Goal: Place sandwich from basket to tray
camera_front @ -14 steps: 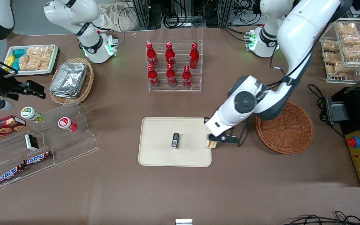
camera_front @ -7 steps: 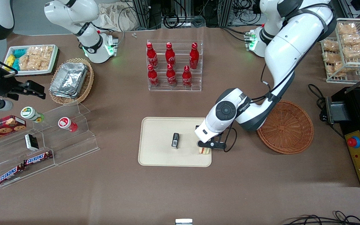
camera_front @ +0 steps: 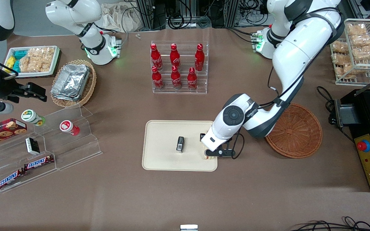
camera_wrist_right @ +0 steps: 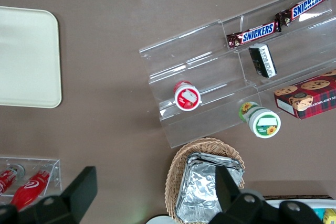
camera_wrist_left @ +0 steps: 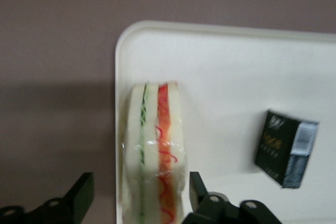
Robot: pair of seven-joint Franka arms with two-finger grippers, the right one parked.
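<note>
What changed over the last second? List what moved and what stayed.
The claw carried the sandwich from the tray's edge nearest the basket farther in over the tray. Its fingers now stand apart from the sandwich. The small black box, basket and tray stayed put.

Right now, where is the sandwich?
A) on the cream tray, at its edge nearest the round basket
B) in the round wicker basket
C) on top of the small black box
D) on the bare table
A: the sandwich stands on the tray by its rim, between the open gripper fingers; the basket holds nothing.
</note>
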